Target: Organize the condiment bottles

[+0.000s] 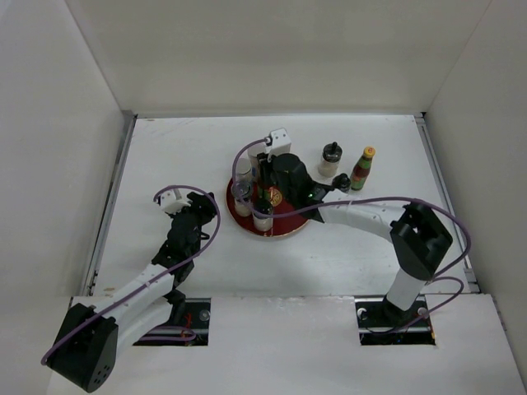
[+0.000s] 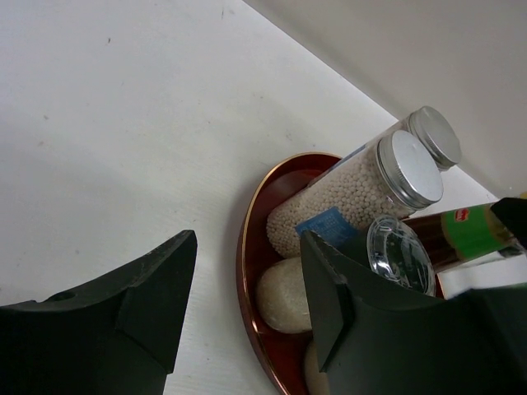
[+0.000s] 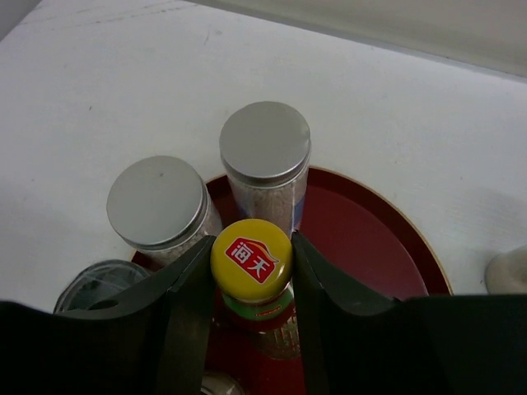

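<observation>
My right gripper (image 3: 251, 251) is over the round red plate (image 3: 387, 216), part open around the yellow cap of a dark red sauce bottle (image 3: 252, 262) that stands upright on it. Two silver-capped shakers (image 3: 158, 202) (image 3: 265, 141) stand on the plate just behind the bottle. A black-topped pale shaker (image 3: 95, 286) stands at the plate's left. In the top view the right gripper (image 1: 265, 183) covers the plate (image 1: 290, 224). A second sauce bottle (image 1: 362, 169) and a black-topped shaker (image 1: 330, 160) stand on the table to the right of the plate. My left gripper (image 1: 202, 211) is open and empty, left of the plate.
The left wrist view shows the left gripper (image 2: 247, 288) with its jaws wide apart at the plate's rim (image 2: 247, 247), looking at the silver-capped shakers (image 2: 409, 169) and a pale shaker body (image 2: 288, 292). White walls enclose the table on three sides.
</observation>
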Action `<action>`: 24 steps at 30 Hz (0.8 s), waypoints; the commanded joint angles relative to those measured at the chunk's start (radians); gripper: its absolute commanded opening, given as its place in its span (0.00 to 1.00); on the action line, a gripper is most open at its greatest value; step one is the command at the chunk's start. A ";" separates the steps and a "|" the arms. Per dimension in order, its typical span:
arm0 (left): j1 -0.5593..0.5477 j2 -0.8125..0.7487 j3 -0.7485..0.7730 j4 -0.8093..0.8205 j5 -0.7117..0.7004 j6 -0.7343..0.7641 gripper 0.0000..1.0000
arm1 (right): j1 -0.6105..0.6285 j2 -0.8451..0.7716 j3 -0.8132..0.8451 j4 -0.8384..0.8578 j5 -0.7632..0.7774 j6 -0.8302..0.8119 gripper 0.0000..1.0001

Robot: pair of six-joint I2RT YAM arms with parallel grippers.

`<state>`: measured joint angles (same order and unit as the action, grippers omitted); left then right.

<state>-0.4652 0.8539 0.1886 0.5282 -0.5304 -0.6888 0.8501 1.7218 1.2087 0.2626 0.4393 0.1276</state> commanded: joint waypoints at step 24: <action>-0.010 0.017 -0.005 0.069 0.006 -0.006 0.54 | -0.426 -0.496 -0.291 -0.022 0.119 0.193 0.78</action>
<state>-0.4679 0.8646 0.1822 0.5419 -0.5293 -0.6888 0.5140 1.2327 0.9581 0.3355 0.4999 0.2619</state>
